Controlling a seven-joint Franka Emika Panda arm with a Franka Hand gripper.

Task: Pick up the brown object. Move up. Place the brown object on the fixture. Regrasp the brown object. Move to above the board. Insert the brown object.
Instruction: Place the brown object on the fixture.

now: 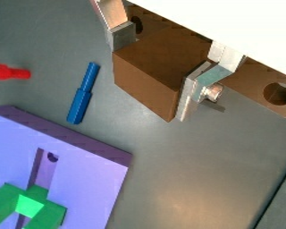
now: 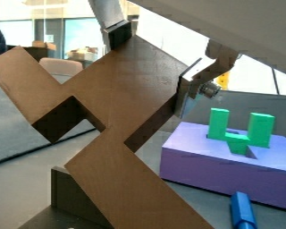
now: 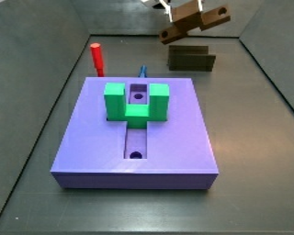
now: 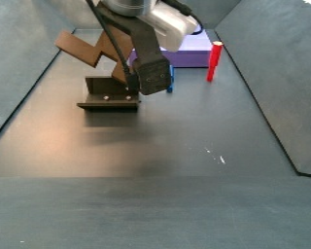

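A large lavender board (image 3: 135, 138) fills the middle of a side view, and at about one o'clock from it the small dark fixture (image 3: 191, 60) sits on the floor. The gripper (image 3: 190, 16) hangs in the air above the fixture at twelve o'clock, its silver fingers (image 1: 207, 79) pinching the brown object (image 3: 193, 25), whose long axis lies tilted and which seems poised for lowering onto the fixture

A tan-brown object (image 3: 190, 25) sits between the silver fingers (image 1: 209, 80) of the gripper (image 1: 164, 55). The fixture (image 3: 191, 59) is dark olive-grey. The board (image 3: 175, 138) is lavender-purple with a green block (image 3: 136, 103). Nearby are a red peg (image 3: 96, 59) and a blue bar (image 1: 83, 92) on the grey floor (image 4: 185, 175).
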